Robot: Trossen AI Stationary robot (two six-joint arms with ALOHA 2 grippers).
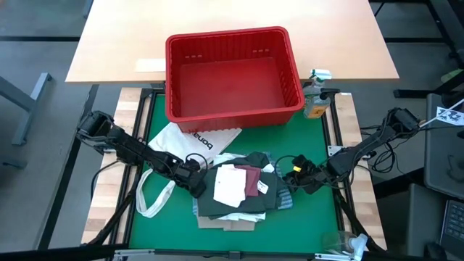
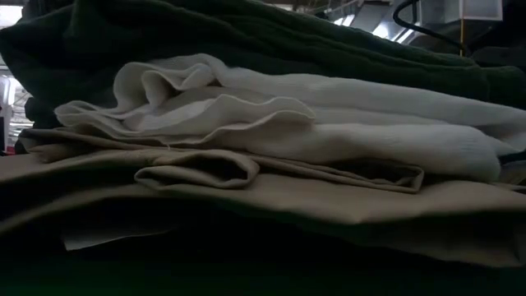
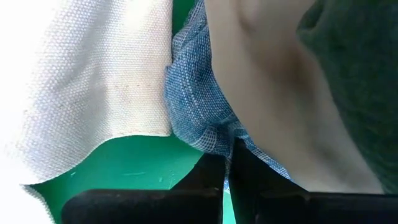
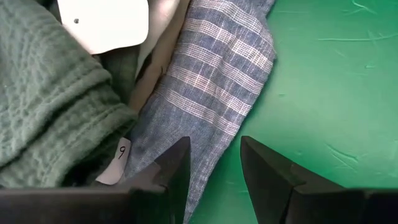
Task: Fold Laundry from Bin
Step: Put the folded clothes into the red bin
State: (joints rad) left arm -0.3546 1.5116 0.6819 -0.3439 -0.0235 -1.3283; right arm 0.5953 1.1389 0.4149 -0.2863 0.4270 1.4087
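The laundry (image 1: 239,190) lies stacked mid-bench in front of the emptied bin (image 1: 232,76), seemingly near done, with the left claw (image 1: 194,179) shut on the blue-striped cloth (image 3: 199,112) and the right claw (image 4: 214,165) part open, holding nothing.

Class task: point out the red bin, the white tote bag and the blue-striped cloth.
red bin (image 1: 293,87), high view, right wall.
white tote bag (image 1: 174,141), high view, body.
blue-striped cloth (image 4: 211,81), right wrist view, striped middle.
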